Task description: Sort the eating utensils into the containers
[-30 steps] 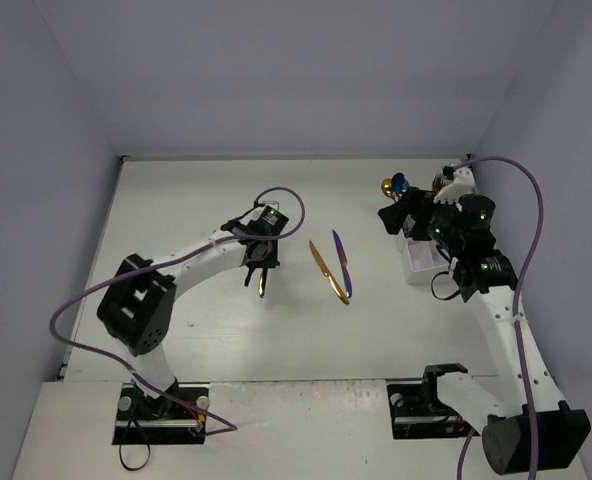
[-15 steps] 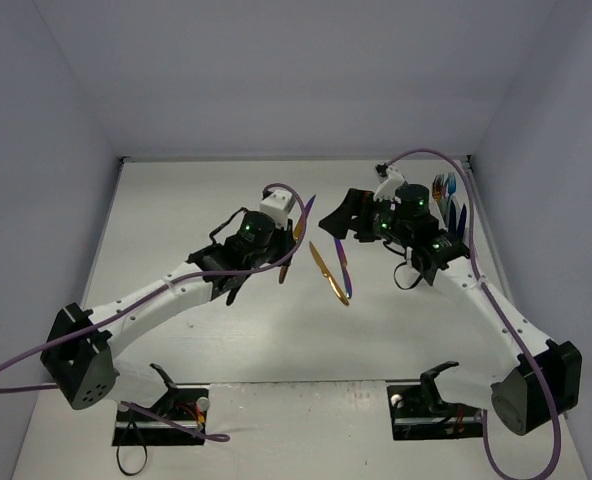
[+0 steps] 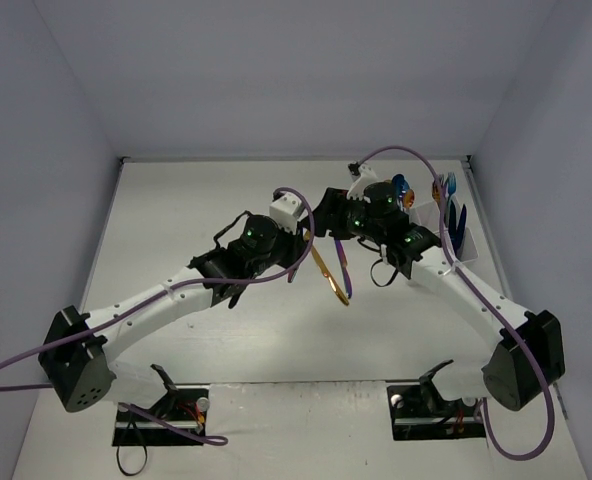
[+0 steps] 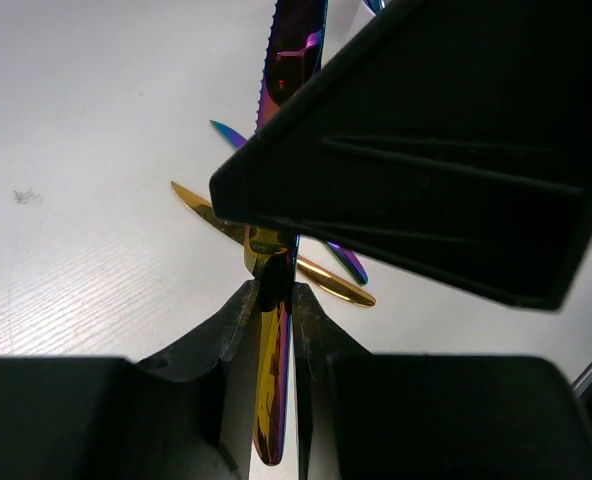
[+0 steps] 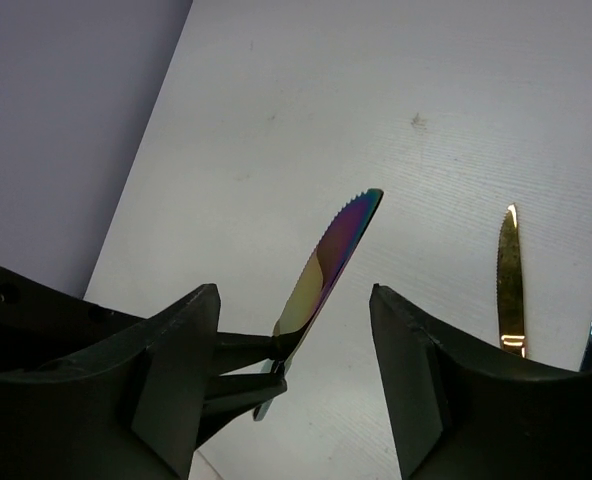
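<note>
r tool (image 5: pixel 294 300) swung in from right within last sec, now spread round rainbow knife (image 5: pixel 331 262) blade; l tool (image 4: pixel 274 292) pinching handle. handover likely, binning next.

Near the middle of the top view, the slim serrated rainbow-tinted metal knife (image 5: pixel 332 250) is pinched in the black left gripper (image 4: pixel 274 292), its blade between the spread fingers of the black right gripper (image 5: pixel 288 300). Just lower right, the gold metal knife (image 3: pixel 325 271) and the purple metal knife (image 3: pixel 342 266) lie side by side on the white table (image 3: pixel 176 230), gold leftmost. At the right edge stands the white plastic caddy (image 3: pixel 438 222), with tinted metal utensils (image 3: pixel 448 187) upright inside.
</note>
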